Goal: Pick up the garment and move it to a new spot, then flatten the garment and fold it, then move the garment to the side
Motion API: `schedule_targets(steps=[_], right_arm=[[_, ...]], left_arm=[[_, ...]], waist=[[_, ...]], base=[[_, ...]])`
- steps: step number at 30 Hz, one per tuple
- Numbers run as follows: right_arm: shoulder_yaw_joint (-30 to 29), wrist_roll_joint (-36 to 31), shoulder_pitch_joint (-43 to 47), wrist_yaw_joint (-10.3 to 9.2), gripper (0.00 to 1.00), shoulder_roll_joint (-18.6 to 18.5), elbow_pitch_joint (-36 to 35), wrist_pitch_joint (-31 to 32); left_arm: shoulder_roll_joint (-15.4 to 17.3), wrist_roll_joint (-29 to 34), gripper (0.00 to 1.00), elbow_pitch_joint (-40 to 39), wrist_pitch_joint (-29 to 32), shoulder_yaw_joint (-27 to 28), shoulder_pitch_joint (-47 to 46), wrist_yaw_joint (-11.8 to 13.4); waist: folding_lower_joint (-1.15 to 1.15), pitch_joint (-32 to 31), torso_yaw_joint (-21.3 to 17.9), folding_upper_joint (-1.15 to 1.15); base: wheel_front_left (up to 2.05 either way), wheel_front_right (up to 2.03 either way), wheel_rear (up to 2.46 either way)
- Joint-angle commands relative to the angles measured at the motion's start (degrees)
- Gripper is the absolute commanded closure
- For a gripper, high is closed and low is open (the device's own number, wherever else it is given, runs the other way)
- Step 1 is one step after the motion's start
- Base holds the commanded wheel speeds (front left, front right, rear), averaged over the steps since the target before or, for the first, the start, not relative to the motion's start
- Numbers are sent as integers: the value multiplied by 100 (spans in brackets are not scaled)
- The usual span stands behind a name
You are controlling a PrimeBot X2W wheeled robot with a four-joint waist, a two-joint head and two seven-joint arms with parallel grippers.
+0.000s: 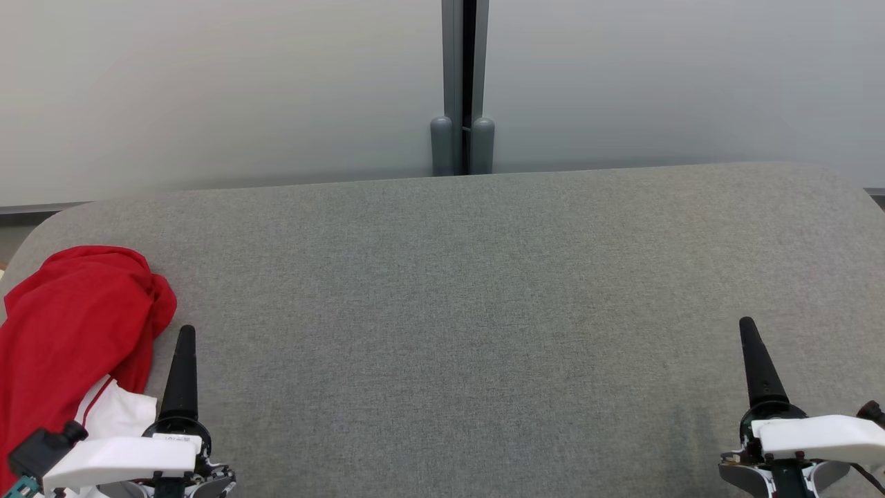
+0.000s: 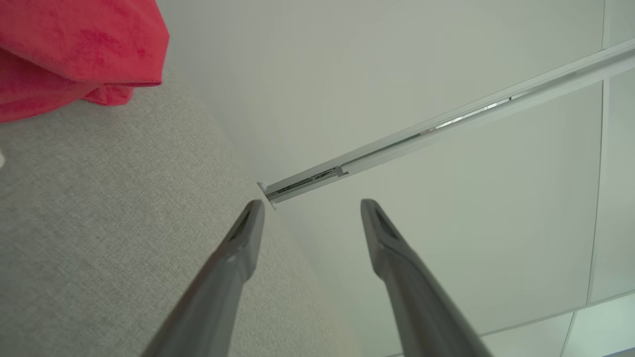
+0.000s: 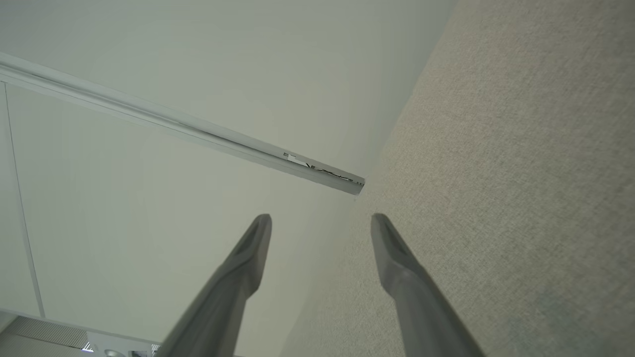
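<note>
The garment (image 1: 72, 332) is a crumpled red piece with a white part at its near end, lying at the left end of the grey fabric surface (image 1: 449, 311). My left gripper (image 1: 185, 346) sits just to its right, apart from it, open and with nothing in it. In the left wrist view the garment (image 2: 74, 44) lies at the upper left, well away from the spread fingers of the left gripper (image 2: 313, 206). At the lower right, my right gripper (image 1: 750, 339) stands open over bare fabric. The right wrist view shows the right gripper (image 3: 321, 220) with nothing between its fingers.
A pale wall with a grey vertical post (image 1: 462, 83) stands behind the surface's far edge. The surface's rounded left corner (image 1: 41, 235) is close behind the garment. Bare grey fabric stretches from the garment to the right end.
</note>
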Motion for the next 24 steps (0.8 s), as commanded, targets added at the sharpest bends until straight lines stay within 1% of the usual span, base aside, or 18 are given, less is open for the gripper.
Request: schedule_targets(steps=[1, 7, 15, 22, 24], right_arm=[[75, -396, -38, 0, 0, -48, -167, -82], [301, -1315, 10, 1, 0, -51, -215, -222], [526, -2091, 38, 1, 0, -57, -261, -391], [604, -2675, 64, 1, 0, -60, -361, -531], [659, -2942, 80, 1, 0, -61, -364, -589]], left_arm=[[20, 348, 0, -188, -66, 15, -75, -3], [33, 1014, 0, -380, -204, -185, 6, -3], [58, 1749, 0, -467, -374, -307, 106, -4], [76, 2367, 0, -432, -512, -341, 147, -5], [99, 2588, 0, -439, -568, -407, 153, -5]], waist=[[0, -1, 5, 0], [0, -11, 28, 0], [0, -40, 37, 0], [0, -54, 41, 0], [0, -60, 53, 0]], base=[[0, 0, 0], [0, 0, 0], [0, 0, 0], [0, 0, 0], [0, 0, 0]])
